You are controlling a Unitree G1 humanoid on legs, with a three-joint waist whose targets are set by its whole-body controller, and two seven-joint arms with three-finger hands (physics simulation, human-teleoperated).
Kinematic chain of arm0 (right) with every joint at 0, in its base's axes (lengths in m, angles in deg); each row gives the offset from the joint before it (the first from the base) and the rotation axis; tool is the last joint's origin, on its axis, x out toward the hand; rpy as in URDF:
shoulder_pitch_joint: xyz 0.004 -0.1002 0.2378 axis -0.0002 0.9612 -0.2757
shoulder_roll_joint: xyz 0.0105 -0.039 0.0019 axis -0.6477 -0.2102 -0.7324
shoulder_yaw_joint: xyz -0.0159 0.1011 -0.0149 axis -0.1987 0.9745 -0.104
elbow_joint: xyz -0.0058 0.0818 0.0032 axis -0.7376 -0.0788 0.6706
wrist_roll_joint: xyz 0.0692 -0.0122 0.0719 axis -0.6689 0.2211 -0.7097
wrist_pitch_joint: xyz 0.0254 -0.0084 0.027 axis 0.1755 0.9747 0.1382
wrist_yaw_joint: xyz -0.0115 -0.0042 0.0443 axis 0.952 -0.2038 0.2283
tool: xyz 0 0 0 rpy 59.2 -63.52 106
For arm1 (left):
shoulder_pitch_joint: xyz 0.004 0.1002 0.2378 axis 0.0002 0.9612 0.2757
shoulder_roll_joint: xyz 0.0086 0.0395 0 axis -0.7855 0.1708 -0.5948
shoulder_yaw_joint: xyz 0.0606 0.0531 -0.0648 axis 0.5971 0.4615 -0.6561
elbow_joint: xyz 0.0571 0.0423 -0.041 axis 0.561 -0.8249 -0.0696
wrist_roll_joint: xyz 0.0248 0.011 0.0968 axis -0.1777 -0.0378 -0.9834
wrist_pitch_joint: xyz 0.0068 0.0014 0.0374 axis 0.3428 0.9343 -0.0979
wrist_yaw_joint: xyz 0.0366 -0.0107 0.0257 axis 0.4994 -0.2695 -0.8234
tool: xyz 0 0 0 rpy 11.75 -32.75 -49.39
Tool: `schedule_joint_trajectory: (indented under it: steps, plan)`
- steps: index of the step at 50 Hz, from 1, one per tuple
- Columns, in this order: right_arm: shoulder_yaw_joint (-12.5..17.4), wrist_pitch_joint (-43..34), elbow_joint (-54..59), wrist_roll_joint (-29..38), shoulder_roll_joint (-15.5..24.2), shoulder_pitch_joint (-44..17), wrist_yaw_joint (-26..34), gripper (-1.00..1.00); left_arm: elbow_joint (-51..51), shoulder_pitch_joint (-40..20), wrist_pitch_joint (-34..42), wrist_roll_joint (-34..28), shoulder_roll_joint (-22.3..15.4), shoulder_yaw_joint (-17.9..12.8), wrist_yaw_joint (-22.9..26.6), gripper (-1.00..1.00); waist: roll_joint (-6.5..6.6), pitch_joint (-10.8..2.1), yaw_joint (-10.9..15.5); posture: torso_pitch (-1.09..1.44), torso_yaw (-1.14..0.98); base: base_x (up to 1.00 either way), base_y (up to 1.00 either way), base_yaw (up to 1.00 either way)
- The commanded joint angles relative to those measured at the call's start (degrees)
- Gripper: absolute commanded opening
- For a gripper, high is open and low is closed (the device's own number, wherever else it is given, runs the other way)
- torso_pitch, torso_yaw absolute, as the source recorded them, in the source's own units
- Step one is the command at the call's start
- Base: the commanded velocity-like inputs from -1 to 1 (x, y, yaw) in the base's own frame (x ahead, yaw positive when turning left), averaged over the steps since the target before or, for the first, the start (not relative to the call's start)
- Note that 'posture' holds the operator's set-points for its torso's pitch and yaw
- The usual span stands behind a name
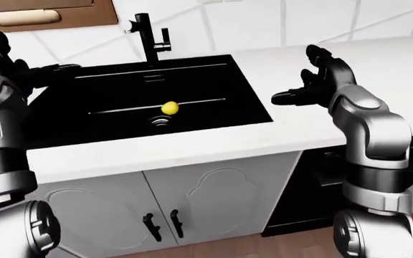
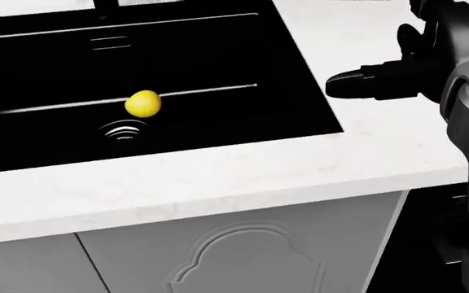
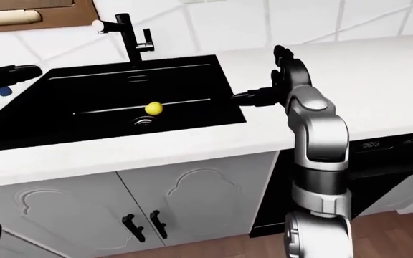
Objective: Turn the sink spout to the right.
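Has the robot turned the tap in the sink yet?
Not yet. The black spout points to the view's left and no hand touches it. The right hand hovers open over the white counter, beside the sink; the left hand is open too. Reaching and turning remain.

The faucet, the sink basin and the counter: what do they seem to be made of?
Faucet: probably metal with a matte black finish, thin rigid tube, no shine. Sink basin: flat black, perhaps coated metal or composite; only thin pale lines show. Counter: white stone, likely marble or quartz, with faint mottling.
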Motion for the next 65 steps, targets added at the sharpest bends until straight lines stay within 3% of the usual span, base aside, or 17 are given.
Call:
schedule_joint_trajectory:
  steps: [1,2,3,5,8,12,16,25,30,32,37,38,40,42,45,46,65]
  plan:
    - [-0.1,1.4,-2.2,-0.3,0.3,-1.9,0.2,1.0,1.5,-1.5,-1.6,-0.1,-1.0,-0.4,-0.2,1.0,0.97,-1.48,0.0,0.0,0.0,0.28,0.0,0.0]
    - [0.0,1.4,-2.3,-0.4,0.3,-1.7,0.2,1.0,1.3,-1.4,-1.7,-0.1,-1.0,-0.4,-0.2,1.0,3.06,-2.28,0.0,0.0,0.0,0.27,0.0,0.0]
    - [0.1,1.6,-2.2,-0.4,0.4,-1.6,0.2,1.0,1.0,-1.5,-1.9,-0.1,-1.0,-0.5,-0.2,1.0,0.85,-1.67,0.6,0.0,0.0,0.27,0.0,0.0]
    - [0.0,1.6,-2.1,-0.3,0.4,-1.6,0.2,1.0,0.9,-1.7,-1.7,0.0,-1.3,-0.5,-0.2,1.0,1.78,-1.43,0.4,0.0,0.0,0.28,0.0,0.0]
    - [-0.3,1.9,-1.6,-0.2,0.3,-1.9,0.2,1.0,1.0,-1.9,-1.6,0.0,-1.4,-0.4,-0.2,1.0,0.34,-1.84,0.9,0.0,0.0,0.27,0.0,0.0]
    - [-0.4,1.5,-1.7,-0.1,0.3,-2.2,0.3,1.0,0.8,-1.8,-1.8,0.0,-1.4,-0.4,-0.2,1.0,-2.51,-0.55,1.6,0.0,0.0,0.43,0.0,0.0]
    - [-0.5,1.6,-1.5,0.2,0.2,-2.4,0.4,1.0,0.3,-1.9,-2.0,0.1,-1.6,-0.5,-0.2,1.0,-7.57,-1.82,2.3,0.0,0.0,0.44,0.0,0.0]
    - [-0.3,1.4,-2.0,0.4,0.1,-2.2,0.5,1.0,0.4,-1.1,-1.8,1.0,-3.0,-1.4,-0.3,1.0,-3.68,-0.87,0.4,0.0,0.0,0.44,0.0,0.0]
    - [-0.4,1.4,-1.9,0.4,0.0,-2.3,0.4,1.0,-0.8,-1.0,-2.0,2.0,-5.1,-2.2,-0.2,1.0,1.47,-2.85,-0.4,0.0,0.0,0.44,0.0,0.0]
    - [-0.6,1.7,-1.5,0.5,-0.1,-2.4,0.5,1.0,-1.4,-1.0,-2.3,2.2,-5.3,-2.2,-0.2,1.0,2.32,-0.66,-0.4,0.0,0.0,0.44,0.0,0.0]
    - [-0.6,1.2,-2.6,0.6,-0.1,-2.0,0.6,1.0,-1.6,-0.9,-3.0,2.8,-5.9,-1.9,0.1,1.0,0.69,-0.75,0.1,0.0,0.0,0.21,0.0,0.0]
    - [-0.7,1.2,-2.5,0.8,-0.1,-2.0,0.6,1.0,-1.7,-0.9,-2.9,2.9,-5.9,-1.9,0.1,1.0,-0.42,-2.02,0.5,0.0,0.0,0.0,0.0,0.0]
    - [-0.4,1.1,-2.6,0.7,-0.2,-2.1,0.7,1.0,-2.0,-1.1,-2.7,2.9,-5.9,-1.9,-0.1,1.0,-1.29,-1.4,1.1,0.0,0.0,0.0,0.0,0.0]
    - [-0.2,0.9,-2.6,0.5,-0.2,-2.1,0.6,1.0,-2.3,-1.2,-2.8,2.8,-5.9,-1.8,-0.2,1.0,-4.05,-2.58,1.5,0.0,0.0,0.07,0.0,0.0]
    - [-0.3,0.7,-3.0,0.5,-0.1,-1.9,0.4,1.0,-2.2,-0.9,-3.0,2.9,-6.2,-1.9,0.2,1.0,-3.33,-2.44,1.0,0.0,0.0,0.18,0.0,0.0]
    - [-0.6,0.6,-3.2,0.6,0.0,-1.9,0.5,1.0,-2.3,-0.8,-2.9,3.1,-6.3,-2.1,0.4,1.0,-3.27,-1.13,0.6,0.0,0.0,0.0,0.0,0.0]
    - [-0.5,0.3,-3.2,1.4,0.0,-2.5,1.0,1.0,-0.9,0.4,-4.0,1.8,-5.8,-1.5,1.7,1.0,-1.61,-1.42,0.7,0.0,0.0,0.0,0.0,0.0]
